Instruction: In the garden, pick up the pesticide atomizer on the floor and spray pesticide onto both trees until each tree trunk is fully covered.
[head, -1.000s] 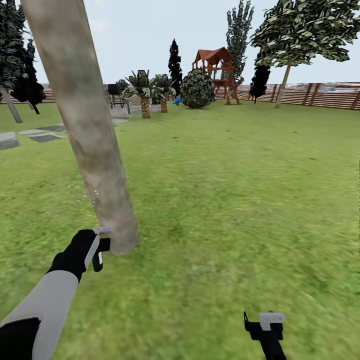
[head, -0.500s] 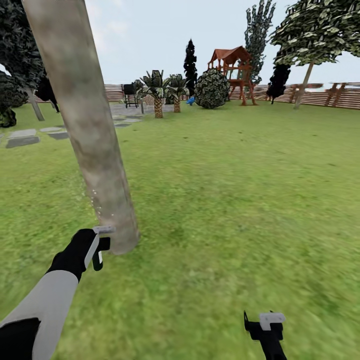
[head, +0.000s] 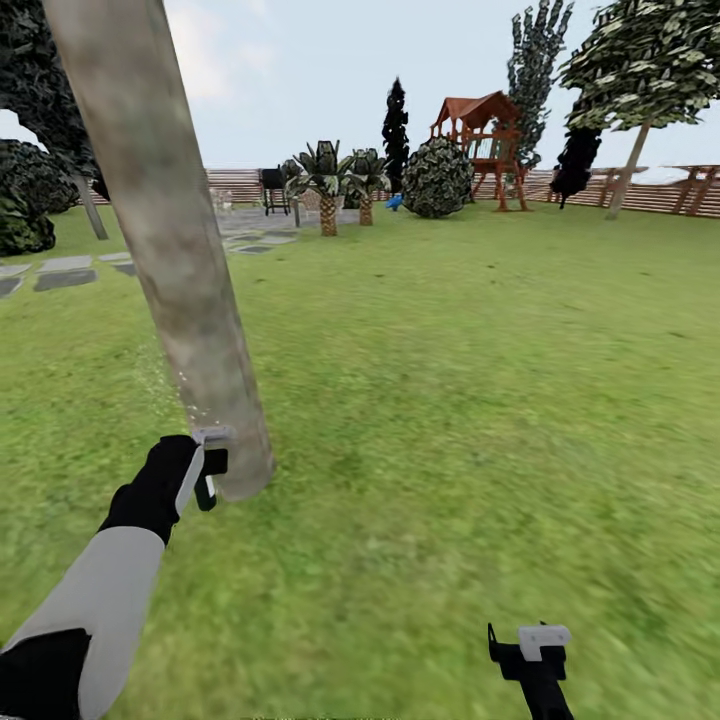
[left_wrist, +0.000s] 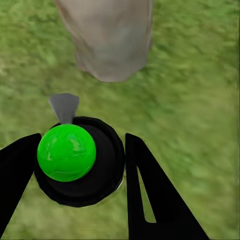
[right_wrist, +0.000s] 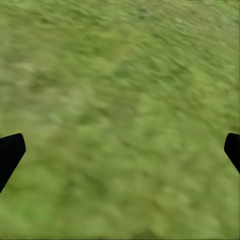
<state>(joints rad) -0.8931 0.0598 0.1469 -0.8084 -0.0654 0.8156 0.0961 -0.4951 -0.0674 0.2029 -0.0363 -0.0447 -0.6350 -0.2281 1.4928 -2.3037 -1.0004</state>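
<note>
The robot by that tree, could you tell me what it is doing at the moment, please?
It is on a lawn, with its left gripper shut on the atomizer, a dark round bottle with a green top in the left wrist view. The nozzle points at the foot of the near trunk, and faint specks hang beside the trunk just above the gripper. The right gripper is open and empty over the grass.

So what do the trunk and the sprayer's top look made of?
Trunk: matte, mottled grey-brown bark, smooth and branchless, probably wood. Sprayer: glossy black body with a shiny green top showing highlights, probably plastic, held between the left gripper fingers.
</note>
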